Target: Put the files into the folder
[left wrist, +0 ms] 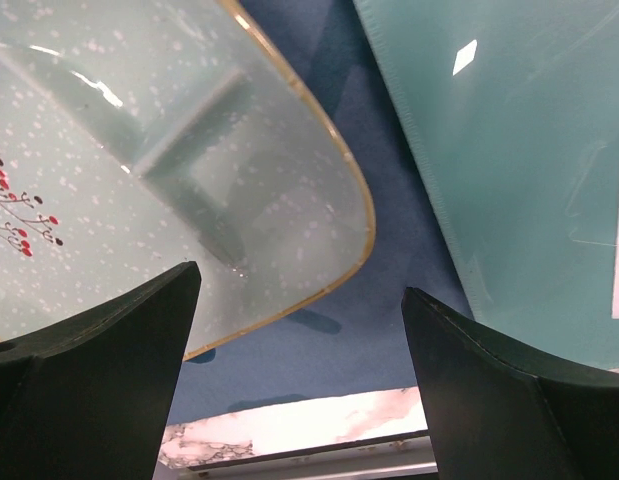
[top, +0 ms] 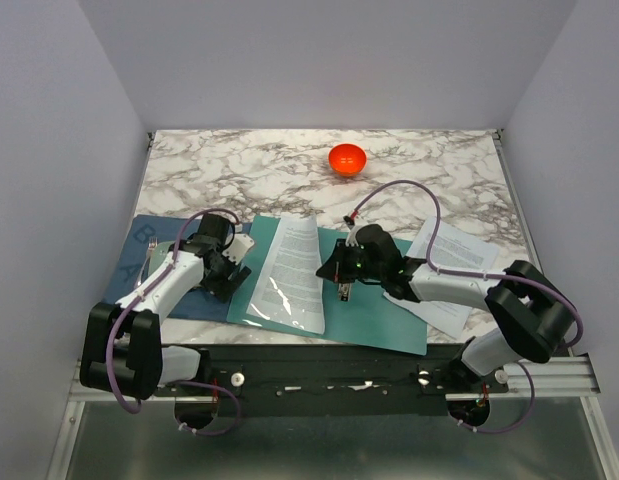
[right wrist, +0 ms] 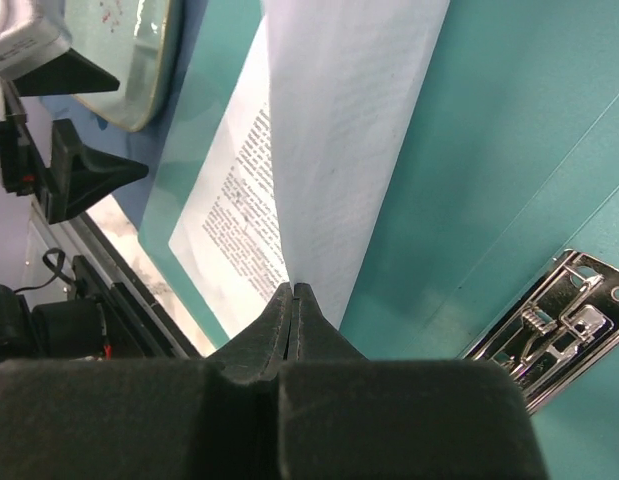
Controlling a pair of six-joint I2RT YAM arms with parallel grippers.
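Your arm bases [top: 319, 378] sit closest, bolted along the near edge of the marble counter [top: 239, 170]. On that counter the teal folder [top: 374, 315] lies open and flat in front of the bases. Its left edge rests on a dark blue mat [top: 139, 275] spread at the near left.

You have the files [top: 294, 270] in two places. One printed sheet lies on the folder's left half, with glossy reflections across it. More sheets lie on the counter at the right, just beside the folder and partly under your right arm.

A pale mint plate [left wrist: 189, 130] with a gold rim sits on the mat, left of the folder. An orange-red bowl [top: 347, 158] stands well apart at the far side of the counter.

Your left tool [left wrist: 299, 280] is spread wide and holds nothing; it hangs over the mat between the plate and the folder's edge. Your right tool [right wrist: 292, 288] is closed tight over the folder, with its tips right at the edge of the sheet there. You cannot tell whether the paper is pinched between them. The folder's metal clip [right wrist: 554, 320] lies just beside that tool.
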